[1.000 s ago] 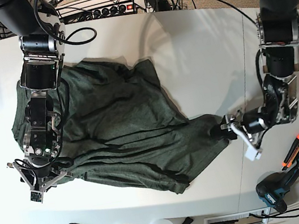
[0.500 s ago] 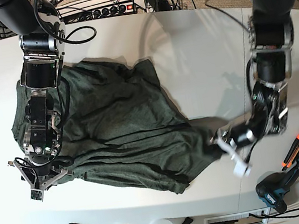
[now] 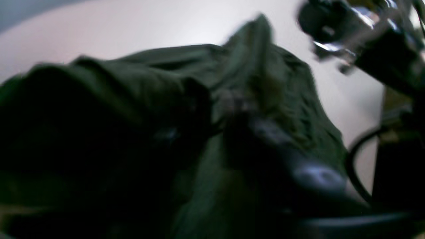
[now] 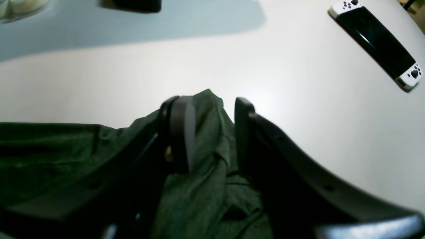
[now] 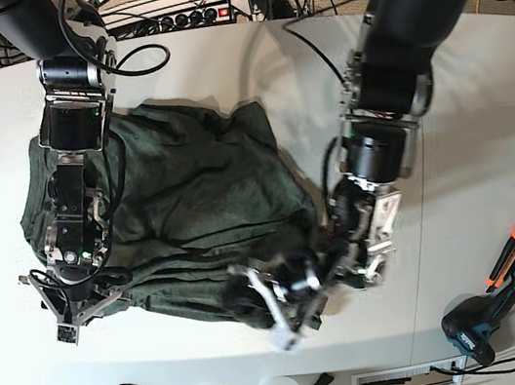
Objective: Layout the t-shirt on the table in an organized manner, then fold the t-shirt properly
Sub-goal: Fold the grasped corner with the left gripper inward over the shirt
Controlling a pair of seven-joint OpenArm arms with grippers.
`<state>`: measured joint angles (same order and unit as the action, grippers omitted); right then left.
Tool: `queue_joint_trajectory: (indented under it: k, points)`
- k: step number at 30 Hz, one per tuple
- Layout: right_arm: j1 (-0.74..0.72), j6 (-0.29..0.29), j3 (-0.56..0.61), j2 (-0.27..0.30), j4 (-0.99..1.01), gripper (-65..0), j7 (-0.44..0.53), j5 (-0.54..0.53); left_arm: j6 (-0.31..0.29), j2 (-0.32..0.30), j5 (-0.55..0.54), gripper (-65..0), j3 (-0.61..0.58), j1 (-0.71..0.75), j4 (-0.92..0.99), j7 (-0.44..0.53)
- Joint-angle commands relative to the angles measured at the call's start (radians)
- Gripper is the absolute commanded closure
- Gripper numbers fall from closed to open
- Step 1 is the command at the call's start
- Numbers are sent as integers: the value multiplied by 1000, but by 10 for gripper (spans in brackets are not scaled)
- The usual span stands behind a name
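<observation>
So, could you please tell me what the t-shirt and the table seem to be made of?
The t-shirt: soft matte knit, probably cotton; it shows a fine heathered weave and limp folds. The table: smooth hard white surface with a slight sheen, perhaps laminate; it reflects a soft glare.

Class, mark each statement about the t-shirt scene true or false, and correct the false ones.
1. The t-shirt is dark green. True.
2. The t-shirt lies flat and neatly folded. False: it is rumpled and bunched on the table.
3. Green fabric sits between the right gripper's fingers. True.
4. A game console lies on the t-shirt. False: it lies on bare table.
5. The left gripper is far from the t-shirt. False: it is at the shirt's edge.
</observation>
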<state>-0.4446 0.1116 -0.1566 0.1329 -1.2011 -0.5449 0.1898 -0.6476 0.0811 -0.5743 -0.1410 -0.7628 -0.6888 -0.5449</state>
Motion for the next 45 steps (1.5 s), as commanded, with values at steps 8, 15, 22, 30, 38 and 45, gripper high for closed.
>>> queue_joint_trajectory:
  k: [8, 15, 22, 30, 38, 45]
  points:
    - [-31, 9, -2, 12, -14, -204, 30, 13, -41, -58, -96, -351, -160, -46, -17, 28]
    - [-31, 9, -2, 11, -14, -204, 30, 13, -37, -166, -136, -304, -157, -40, -17, -6]
    - [-31, 9, -1, 11, -14, -204, 30, 13, 40, -231, -64, -278, -157, -11, -17, 39]
    - [-31, 9, -1, 11, -14, -204, 25, 13, -30, -200, -98, -279, -157, 100, -17, 78]
    - [-4, 9, -1, 11, -14, -204, 40, 13, -51, -195, -77, 0, -157, 109, -68, 113]
    - [38, 9, -2, 11, -14, -204, 61, 13, -51, -194, -169, 0, -157, 163, -248, -10]
